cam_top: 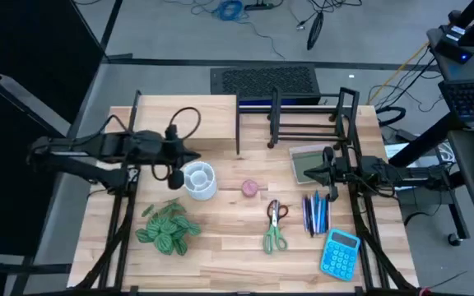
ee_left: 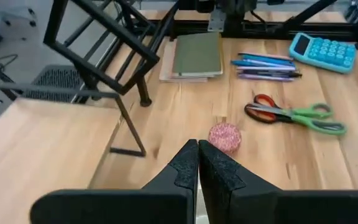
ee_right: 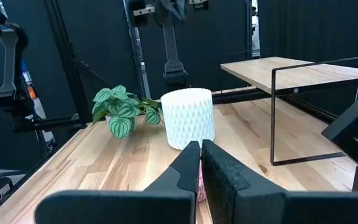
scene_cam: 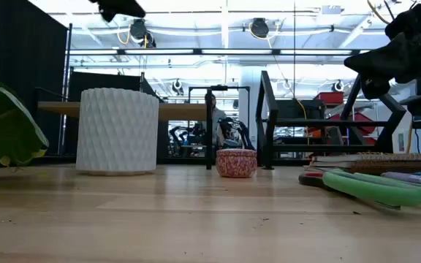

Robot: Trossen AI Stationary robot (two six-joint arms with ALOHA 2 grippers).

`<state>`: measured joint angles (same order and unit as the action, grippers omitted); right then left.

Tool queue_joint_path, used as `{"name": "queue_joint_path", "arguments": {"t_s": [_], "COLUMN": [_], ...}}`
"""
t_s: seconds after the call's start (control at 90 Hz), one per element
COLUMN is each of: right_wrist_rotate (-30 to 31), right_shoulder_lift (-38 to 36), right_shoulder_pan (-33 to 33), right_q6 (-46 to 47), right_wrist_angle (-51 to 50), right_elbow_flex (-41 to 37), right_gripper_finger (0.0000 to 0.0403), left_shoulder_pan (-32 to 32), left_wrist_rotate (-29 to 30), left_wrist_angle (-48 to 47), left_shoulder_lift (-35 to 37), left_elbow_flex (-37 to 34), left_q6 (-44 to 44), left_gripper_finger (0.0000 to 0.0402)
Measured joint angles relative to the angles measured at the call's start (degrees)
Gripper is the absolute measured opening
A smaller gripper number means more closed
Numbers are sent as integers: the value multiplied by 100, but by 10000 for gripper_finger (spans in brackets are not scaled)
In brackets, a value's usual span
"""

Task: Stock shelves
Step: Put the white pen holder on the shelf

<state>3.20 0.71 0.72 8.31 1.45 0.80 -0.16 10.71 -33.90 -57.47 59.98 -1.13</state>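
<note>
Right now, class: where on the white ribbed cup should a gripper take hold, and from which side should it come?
Probably by the rim. The white ribbed cup stands upright and open-topped, so one finger could drop inside and one outside, coming straight down. The left gripper is beside it, fingers shut, and would need to open first. The leafy plant sits nearby, so a sideways approach looks tighter.

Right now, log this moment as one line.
left gripper shut, beside white cup | right gripper shut, over notebook | wooden shelf bare
</note>
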Motion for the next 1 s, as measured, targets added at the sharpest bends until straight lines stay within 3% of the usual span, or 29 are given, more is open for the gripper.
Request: {"name": "queue_joint_path", "arguments": {"t_s": [0.167,0.456,0.567,0.711,1.0], "right_wrist_rotate": [0,0,0,0,0], "right_shoulder_lift": [0,0,0,0,0], "right_shoulder_pan": [0,-1,1,0,-1], "right_q6": [0,0,1,0,0], "right_wrist_angle": [0,0,0,0,0], "right_elbow_flex": [0,0,0,0,0], "right_gripper_finger": [0,0,0,0,0], "left_shoulder_pan": [148,428,511,507,553], "left_wrist_rotate": [4,-100,-122,-41,-21], "left_wrist_angle": [-368,-1658,-2140,-2641,-2860], "left_shoulder_lift": [-448,-1024,-1361,-1884,-2396], "left_elbow_flex": [473,959,964,964,780], "left_q6": [-8,-821,-1242,-1350,-1359], "left_gripper_finger": [29,173,208,215,189]}}
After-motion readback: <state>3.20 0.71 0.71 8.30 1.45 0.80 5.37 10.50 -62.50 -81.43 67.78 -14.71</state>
